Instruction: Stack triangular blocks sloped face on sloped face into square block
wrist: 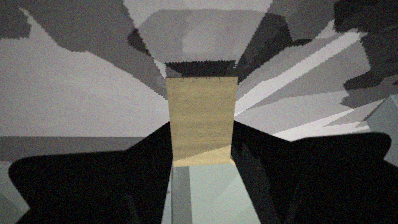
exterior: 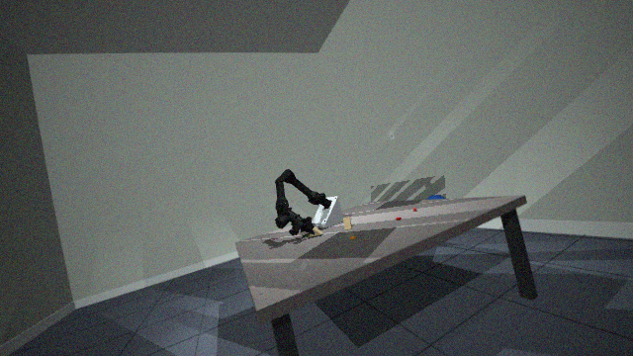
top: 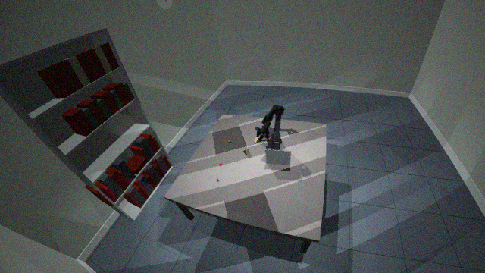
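One triangular block, pale wood, is between the fingertips of my gripper [top: 257,139] [exterior: 316,230]. In the wrist view this held block [wrist: 202,117] fills the gap between the two dark fingers, its wood-grained face toward the camera. My gripper is shut on it, low at the table; whether the block touches the table is too small to tell. The other triangular block [top: 246,152] [exterior: 347,222] stands on the table [top: 292,205] [exterior: 292,277] a short way from the gripper, apart from the held one. It does not show in the wrist view.
A grey-white panel [top: 278,157] [exterior: 325,212] stands beside the arm's base. Two small red objects [top: 220,164] [exterior: 399,219] and a small orange one [top: 229,141] [exterior: 352,237] lie on the table. A bookshelf [top: 110,133] stands beyond the table's left edge.
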You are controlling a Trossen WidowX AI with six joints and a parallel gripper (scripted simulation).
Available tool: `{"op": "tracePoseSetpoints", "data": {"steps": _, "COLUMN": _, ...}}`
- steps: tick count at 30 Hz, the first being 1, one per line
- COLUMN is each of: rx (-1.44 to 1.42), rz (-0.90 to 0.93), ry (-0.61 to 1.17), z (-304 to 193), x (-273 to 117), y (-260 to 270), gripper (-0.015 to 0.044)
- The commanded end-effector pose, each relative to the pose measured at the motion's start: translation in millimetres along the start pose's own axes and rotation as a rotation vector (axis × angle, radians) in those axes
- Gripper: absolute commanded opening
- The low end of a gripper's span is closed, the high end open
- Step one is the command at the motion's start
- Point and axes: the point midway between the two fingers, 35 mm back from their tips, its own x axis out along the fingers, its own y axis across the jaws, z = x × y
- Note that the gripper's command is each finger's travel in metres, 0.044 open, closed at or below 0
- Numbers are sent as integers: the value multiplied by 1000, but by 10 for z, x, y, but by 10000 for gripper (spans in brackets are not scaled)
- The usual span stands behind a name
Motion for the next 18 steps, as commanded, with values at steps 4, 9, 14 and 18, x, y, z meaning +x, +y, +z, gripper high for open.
{"op": "tracePoseSetpoints", "data": {"steps": 4, "rx": -3, "rz": 12, "ry": -5, "z": -217, "x": -235, "y": 64, "gripper": 0}}
{"op": "tracePoseSetpoints", "data": {"steps": 9, "rx": -3, "rz": 12, "ry": -4, "z": -391, "x": -406, "y": 63, "gripper": 0}}
{"op": "tracePoseSetpoints", "data": {"steps": 14, "rx": -2, "rz": 13, "ry": -3, "z": -559, "x": -580, "y": 39, "gripper": 0}}
{"op": "tracePoseSetpoints", "data": {"steps": 18, "rx": -2, "rz": 14, "ry": -2, "z": -639, "x": -667, "y": 19, "gripper": 0}}
